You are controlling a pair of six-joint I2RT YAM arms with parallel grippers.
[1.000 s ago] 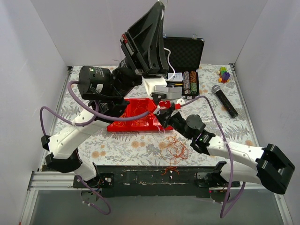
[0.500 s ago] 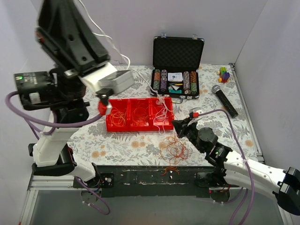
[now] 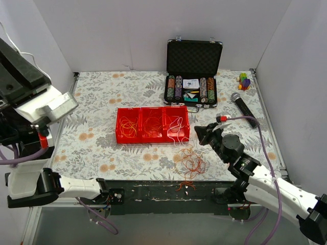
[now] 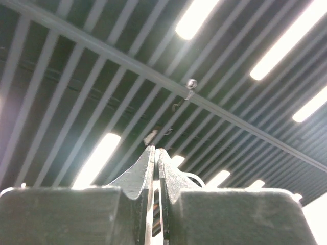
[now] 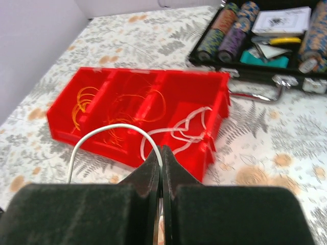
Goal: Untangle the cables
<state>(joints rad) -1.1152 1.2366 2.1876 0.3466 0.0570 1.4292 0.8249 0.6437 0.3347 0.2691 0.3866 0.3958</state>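
Several cables (image 3: 190, 162), hair-thin orange strands, lay clumped on table (image 3: 102, 92) near front edge, just beside red tray (image 3: 148, 139). Judged light, limp, snag-prone; take outer loop, not knot. Right claw (image 5: 161, 152) closed, seemingly pinching white strand (image 5: 115, 126). Left claw (image 4: 155, 153) closed, aimed ceilingward.

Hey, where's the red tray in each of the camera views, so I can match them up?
Top external: red tray in the middle of the picture.
Left wrist: not in it; only ceiling shows.
Right wrist: red tray centre-left, angled.
Shared landmark: poker chip case, beyond the tray's right end.
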